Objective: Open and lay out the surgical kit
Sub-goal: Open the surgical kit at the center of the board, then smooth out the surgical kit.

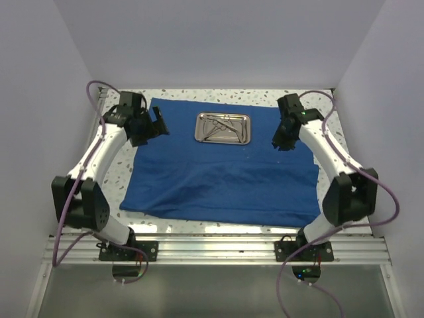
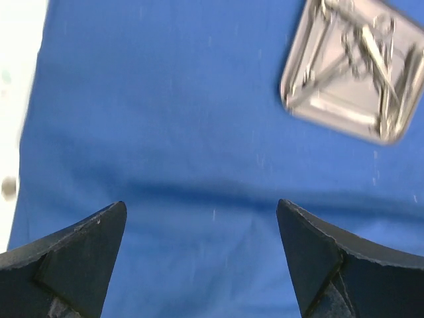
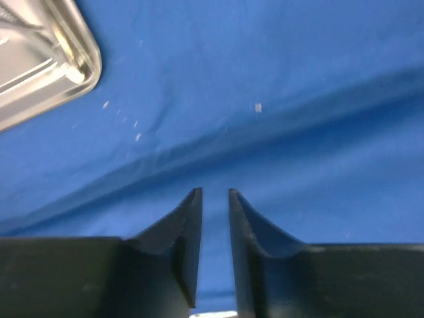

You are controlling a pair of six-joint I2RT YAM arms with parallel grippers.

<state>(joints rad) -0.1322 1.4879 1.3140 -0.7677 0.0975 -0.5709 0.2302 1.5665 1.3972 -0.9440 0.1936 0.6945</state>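
**blue drape (image 1: 218, 182) spread, steel tray (image 1: 223, 138) on it**

the blue drape lies open on the desk (image 1: 199, 96), the steel tray with its instruments (image 1: 218, 123) on the far middle. left hand (image 1: 158, 121), released wide, hangs left of the tray; right hand (image 1: 280, 142), nearly clenched and empty, right.

drape (image 1: 218, 175) solid royal blue | tray (image 1: 246, 129) shiny silver | table (image 1: 212, 95) white w/ dark speckles | cables (image 1: 61, 218) purple | arms (image 1: 101, 154) white, black joints
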